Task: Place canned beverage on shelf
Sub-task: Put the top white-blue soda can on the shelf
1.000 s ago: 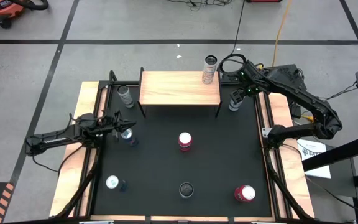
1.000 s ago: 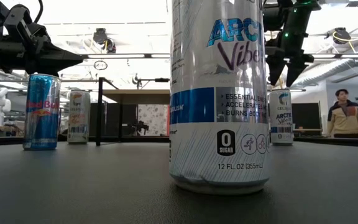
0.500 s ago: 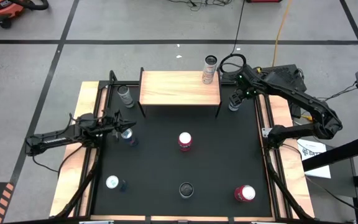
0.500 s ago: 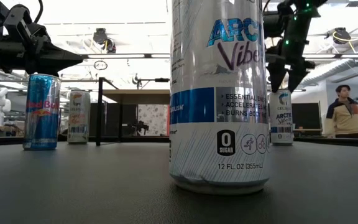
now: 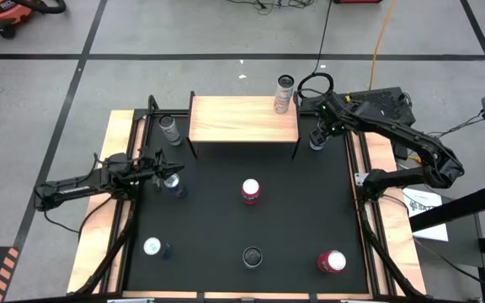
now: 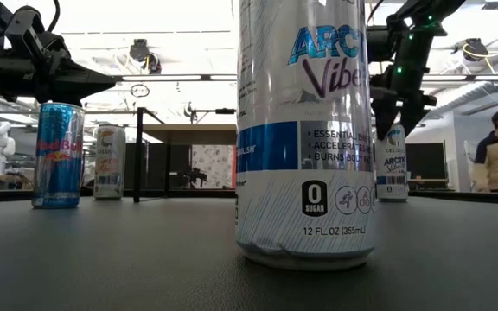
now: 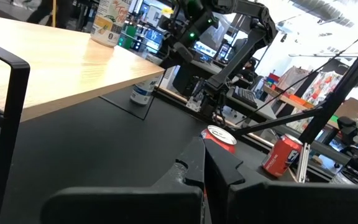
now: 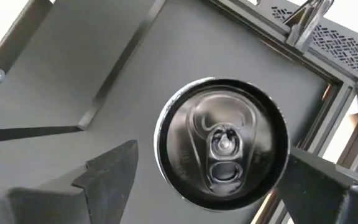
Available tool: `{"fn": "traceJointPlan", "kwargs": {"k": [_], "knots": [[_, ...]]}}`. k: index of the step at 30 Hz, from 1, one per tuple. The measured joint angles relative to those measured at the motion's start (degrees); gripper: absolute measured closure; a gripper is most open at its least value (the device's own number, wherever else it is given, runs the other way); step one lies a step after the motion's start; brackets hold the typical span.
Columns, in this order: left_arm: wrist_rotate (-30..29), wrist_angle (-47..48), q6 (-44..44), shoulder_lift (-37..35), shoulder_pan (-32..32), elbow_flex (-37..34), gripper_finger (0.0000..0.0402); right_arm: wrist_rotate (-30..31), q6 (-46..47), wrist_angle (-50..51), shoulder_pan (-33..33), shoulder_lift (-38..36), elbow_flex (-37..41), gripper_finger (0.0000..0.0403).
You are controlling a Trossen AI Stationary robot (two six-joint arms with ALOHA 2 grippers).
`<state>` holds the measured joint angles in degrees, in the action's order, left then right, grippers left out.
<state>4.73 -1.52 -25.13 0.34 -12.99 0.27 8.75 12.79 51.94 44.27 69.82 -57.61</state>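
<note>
Black-topped white-and-blue aluminium can (image 8: 222,146) stands upright on the black counter (image 5: 251,219) beside the light-wood shelf on thin black legs (image 5: 242,119), directly beneath the right hand (image 5: 319,132), whose fingers are spread wide and straddle the can's rim without yet gripping it. Its long axis is vertical, in line with the hand's downward approach, and the right arm is much the nearer. The left hand (image 5: 160,168) is clenched empty, well apart; only the right wrist view shows the can centred between the fingers, while the low view (image 6: 393,160) shows its height.

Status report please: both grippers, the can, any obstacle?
Right gripper open above can beside shelf. Left gripper shut, waiting. Nothing blocking.
</note>
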Motion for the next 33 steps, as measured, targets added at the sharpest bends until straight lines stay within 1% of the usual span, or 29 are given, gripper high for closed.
{"fn": "traceJointPlan", "kwargs": {"k": [8, 11, 14, 22, 33], "knots": [[0.00, 0.01, 0.02, 0.02, 0.00, 0.00, 0.0401, 0.00, -1.58, -0.85, -0.02, 0.00, 0.20, 0.0070], [0.00, 0.00, 0.03, 0.02, 0.01, 0.00, 0.0401, 0.04, -1.70, -0.71, -0.07, 0.00, 0.20, 0.0081], [0.00, 0.00, 0.03, 0.01, 0.01, -0.01, 0.0401, 0.17, -1.70, -0.71, -0.07, 0.00, 0.20, 0.0104], [0.00, 0.00, 0.03, 0.01, 0.01, -0.01, 0.0401, 0.15, -1.70, -0.80, -0.07, -0.07, 0.20, 0.0192], [0.00, 0.00, 0.03, 0.02, 0.00, 0.01, 0.0401, 0.14, -1.63, -0.31, -0.13, -0.65, 0.20, 0.0193]]}}
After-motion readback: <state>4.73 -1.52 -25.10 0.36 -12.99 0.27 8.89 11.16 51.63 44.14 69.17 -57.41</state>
